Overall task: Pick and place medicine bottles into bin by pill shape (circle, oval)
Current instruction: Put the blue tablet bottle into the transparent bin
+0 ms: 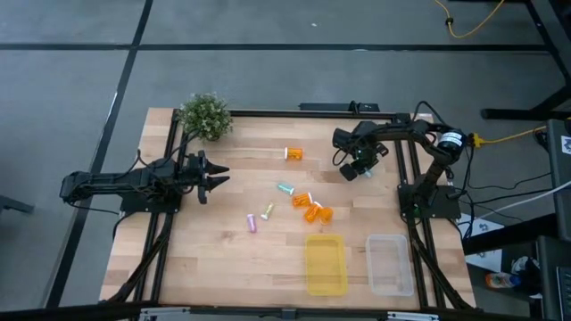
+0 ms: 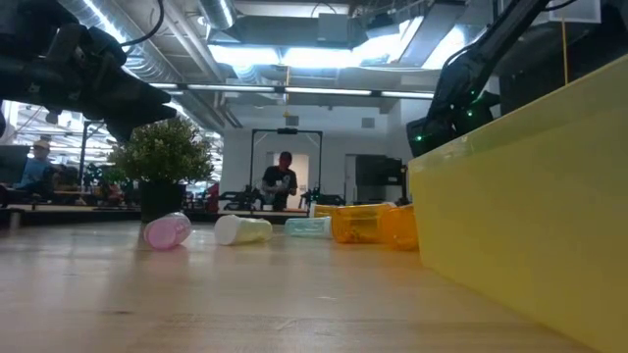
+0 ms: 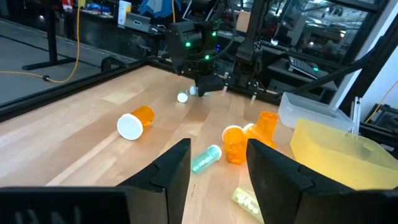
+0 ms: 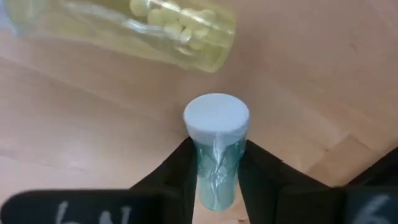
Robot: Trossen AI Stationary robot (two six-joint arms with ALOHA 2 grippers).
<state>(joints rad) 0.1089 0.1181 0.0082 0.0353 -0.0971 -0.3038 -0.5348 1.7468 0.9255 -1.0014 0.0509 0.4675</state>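
Observation:
Several small medicine bottles lie on their sides mid-table: an orange one with a white cap, a teal one, three orange ones, a yellow one and a purple one. My right gripper at the far right is shut on a pale teal bottle with a white cap. A yellow-green bottle lies on the wood just beyond it. My left gripper is open and empty at the table's left, fingers pointing toward the teal bottle. My right gripper pinches the pale teal bottle by the sides of its body between its two fingers. The fingers lie along the bottle and slant down toward the table. The white-capped end sticks out past the fingertips. Whether the cap touches the wood, I cannot tell.
A yellow bin and a clear bin stand side by side at the near right. A leafy plant stands at the far left corner. In the low view a person stands far off in the room behind.

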